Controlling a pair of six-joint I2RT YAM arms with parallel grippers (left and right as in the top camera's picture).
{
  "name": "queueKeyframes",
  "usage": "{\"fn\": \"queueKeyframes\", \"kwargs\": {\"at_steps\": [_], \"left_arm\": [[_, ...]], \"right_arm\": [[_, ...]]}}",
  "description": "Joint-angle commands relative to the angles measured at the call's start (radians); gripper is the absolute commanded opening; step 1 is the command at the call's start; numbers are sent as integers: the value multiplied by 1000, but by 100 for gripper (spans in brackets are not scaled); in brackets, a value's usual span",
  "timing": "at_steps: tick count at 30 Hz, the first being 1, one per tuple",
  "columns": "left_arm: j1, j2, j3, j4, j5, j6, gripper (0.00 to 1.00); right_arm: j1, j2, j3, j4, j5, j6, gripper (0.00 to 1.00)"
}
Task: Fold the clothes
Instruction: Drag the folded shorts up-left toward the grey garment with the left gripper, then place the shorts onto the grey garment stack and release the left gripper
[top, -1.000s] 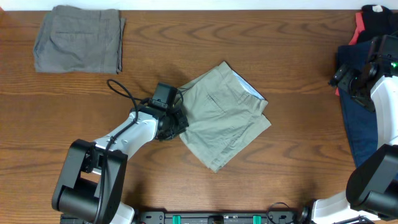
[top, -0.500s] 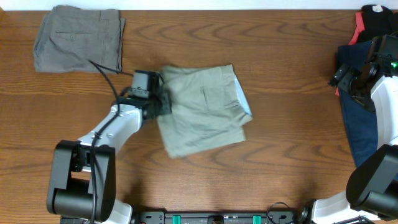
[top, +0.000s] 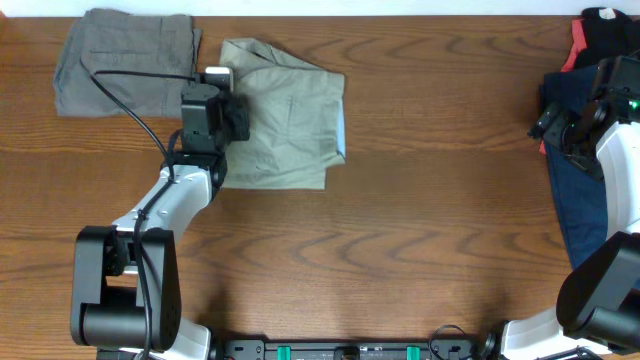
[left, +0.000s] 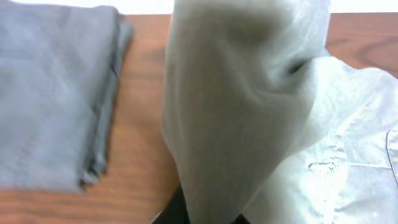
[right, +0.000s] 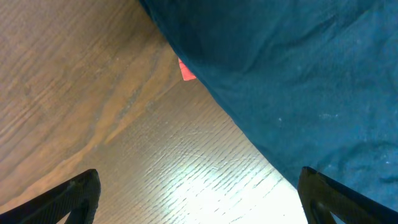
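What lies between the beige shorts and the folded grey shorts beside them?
A strip of table separates them, with the left gripper and its cable over it. The left gripper is shut on the beige shorts at the edge facing the grey shorts.

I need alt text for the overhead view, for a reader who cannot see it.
The left pincer is shut on the left edge of folded khaki shorts on a wooden table, beside a folded grey pair at the far left. At the right edge, the right pincer stands open by a navy garment.

Khaki shorts (top: 290, 120): matt woven cloth; table (top: 400, 250): grained wood, slight sheen.
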Motion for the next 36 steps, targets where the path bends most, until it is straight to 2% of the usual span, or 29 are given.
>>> {"fn": "queueKeyframes", "kwargs": {"at_steps": [1,4,12,22,27,32,36], "left_arm": [[7,6,27,50,-96,158,6],[7,6,27,117,-154,251,6],[7,6,27,326,-283,379,6],[47,6,27,421,-283,531,6],[89,6,28,527,-283,598,6],[102,6,32,535,-278,721,7],[124,22,55,538,-259,723,7]], "right_arm": [[0,-10,1,0,11,-12,99],[0,-10,1,0,11,-12,99],[0,-10,1,0,11,-12,99],[0,-10,1,0,11,-12,99],[0,-10,1,0,11,-12,99],[0,-10,1,0,11,-12,99],[0,-10,1,0,11,-12,99]]}}
